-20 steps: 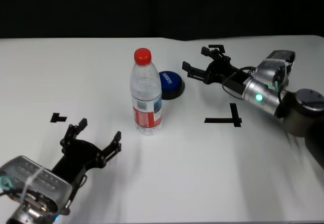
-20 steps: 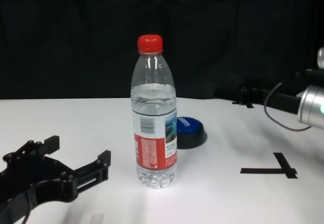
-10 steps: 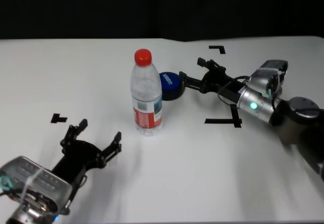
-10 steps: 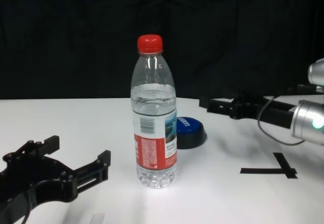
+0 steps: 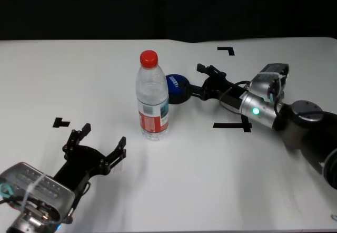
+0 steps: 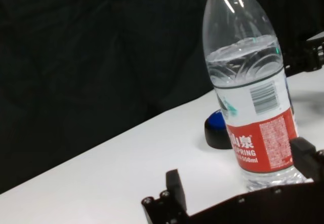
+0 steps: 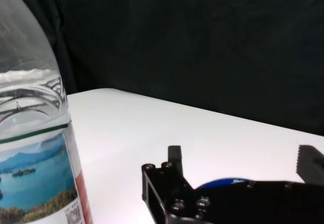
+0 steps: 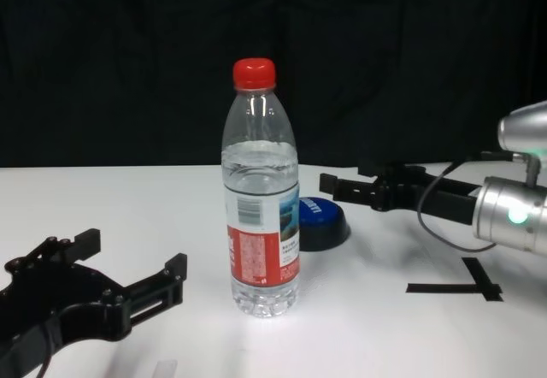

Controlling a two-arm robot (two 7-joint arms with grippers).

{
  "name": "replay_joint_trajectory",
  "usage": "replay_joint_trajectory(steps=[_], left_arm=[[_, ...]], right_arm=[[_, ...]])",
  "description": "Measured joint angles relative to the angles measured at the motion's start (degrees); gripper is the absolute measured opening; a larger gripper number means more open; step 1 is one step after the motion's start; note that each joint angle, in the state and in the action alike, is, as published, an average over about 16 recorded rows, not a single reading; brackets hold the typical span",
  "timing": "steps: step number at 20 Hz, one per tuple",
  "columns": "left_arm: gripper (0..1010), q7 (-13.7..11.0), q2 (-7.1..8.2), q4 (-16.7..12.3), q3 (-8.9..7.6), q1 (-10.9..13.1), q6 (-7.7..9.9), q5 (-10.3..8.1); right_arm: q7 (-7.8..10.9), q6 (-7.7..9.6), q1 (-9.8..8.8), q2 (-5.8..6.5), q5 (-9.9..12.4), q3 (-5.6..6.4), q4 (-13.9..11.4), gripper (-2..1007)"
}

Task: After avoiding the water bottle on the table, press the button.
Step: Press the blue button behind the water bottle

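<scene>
Black and skeletal, the left end effector lies parked low at the near left of the flat white bench, its fingers spread apart and holding nothing, well apart from the work. Next to the right stands the tall clear plastic water bottle with its red screw cap and red, white and blue label, upright near the middle of the bench and mostly full of water. Just behind it and a little to its right sits the low round button, a blue dome with white lettering on a black base, very near the bottle and partly hidden by it in the chest view. Farther right, the right end effector reaches in from the right side at low height, fingers parted and empty, with the nearer fingertip at the button's right edge; whether it already touches the dome cannot be told. Black tape marks lie on the bench under that silver forearm. The main risk, as I judge it, is the narrow gap: a push that carries too far leftward could send a finger past the dome into the bottle and tip it. A press landing on the rim might also slide the light button aside instead of depressing it.
</scene>
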Motion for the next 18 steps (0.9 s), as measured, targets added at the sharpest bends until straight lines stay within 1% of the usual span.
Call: replay_joint_trajectory(steps=[2, 6, 8, 10, 12, 14, 18], left_arm=[[1003, 0.0, 0.0, 0.0, 0.0, 0.0, 0.0, 0.0], [1003, 0.0, 0.0, 0.0, 0.0, 0.0, 0.0, 0.0], [1003, 0.0, 0.0, 0.0, 0.0, 0.0, 0.0, 0.0], [1003, 0.0, 0.0, 0.0, 0.0, 0.0, 0.0, 0.0], [1003, 0.0, 0.0, 0.0, 0.0, 0.0, 0.0, 0.0], [1003, 0.0, 0.0, 0.0, 0.0, 0.0, 0.0, 0.0], [1003, 0.0, 0.0, 0.0, 0.0, 0.0, 0.0, 0.0]], right_arm=[[0.68, -1.31, 1.54, -0.76, 0.48, -0.69, 3.07, 1003], [1.78, -3.54, 4.15, -1.98, 1.29, -1.81, 8.17, 1003], [2.2, -4.48, 5.24, -2.46, 1.65, -2.27, 10.29, 1003], [2.49, -5.19, 6.05, -2.81, 2.0, -2.68, 11.86, 1003], [2.71, -5.77, 6.7, -3.06, 2.36, -3.07, 13.12, 1003], [2.8, -6.04, 7.0, -3.17, 2.67, -3.37, 13.7, 1003], [2.6, -5.43, 6.33, -2.94, 1.7, -2.43, 12.4, 1003]])
